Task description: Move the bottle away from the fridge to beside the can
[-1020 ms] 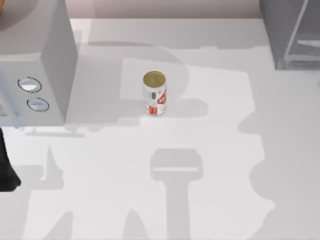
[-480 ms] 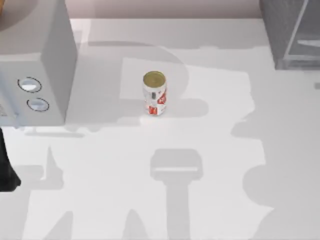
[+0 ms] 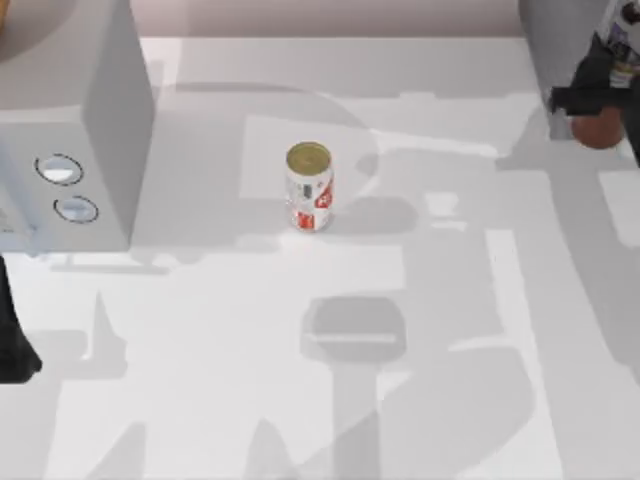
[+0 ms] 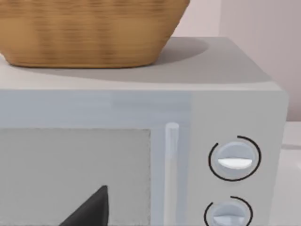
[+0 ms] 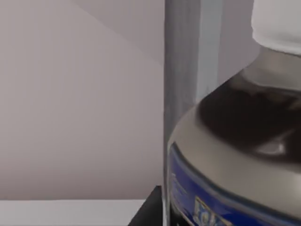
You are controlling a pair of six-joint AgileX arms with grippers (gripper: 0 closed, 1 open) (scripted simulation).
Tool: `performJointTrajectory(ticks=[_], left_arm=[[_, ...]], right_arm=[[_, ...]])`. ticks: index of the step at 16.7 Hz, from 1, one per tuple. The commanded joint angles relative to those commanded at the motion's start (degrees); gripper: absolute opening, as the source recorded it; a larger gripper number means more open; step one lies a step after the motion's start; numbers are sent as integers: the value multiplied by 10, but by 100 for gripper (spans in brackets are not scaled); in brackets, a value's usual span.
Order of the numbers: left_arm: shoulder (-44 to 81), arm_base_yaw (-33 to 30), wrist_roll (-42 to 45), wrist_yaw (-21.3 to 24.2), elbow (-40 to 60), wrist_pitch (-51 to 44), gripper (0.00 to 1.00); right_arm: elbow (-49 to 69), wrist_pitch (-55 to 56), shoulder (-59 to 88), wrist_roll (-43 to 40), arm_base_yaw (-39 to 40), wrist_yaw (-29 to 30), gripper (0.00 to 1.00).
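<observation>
Now right gripper [image 3: 600,95] beside fridge [image 3: 560,50]

You see a glossy brown bottle [image 5: 244,155], matt white table [image 3: 200,350], woven basket [image 4: 89,33], metallic-topped can [image 3: 309,187].

White table [image 3: 200,350] — the can [image 3: 309,187] upright mid-table, grey dialled box [image 3: 70,130] at left.

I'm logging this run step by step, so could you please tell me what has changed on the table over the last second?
The right gripper has come into the top view at the table's far right corner, by the fridge, with the bottle at it; new shadows fall across the table's right side. The can and the left arm at the left edge stayed put.
</observation>
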Motion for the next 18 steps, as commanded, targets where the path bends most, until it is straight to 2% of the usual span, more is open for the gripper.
performJointTrajectory(ticks=[4,7,9,18], left_arm=[[0,0,0,0,0,0,100],[0,0,0,0,0,0,100],[0,0,0,0,0,0,100],[0,0,0,0,0,0,100]], right_arm=[[5,33,42,-2,157,159,0],[6,48,59,-3,233,235,0],[5,52,63,-3,253,255,0],[5,53,64,-3,254,256,0]])
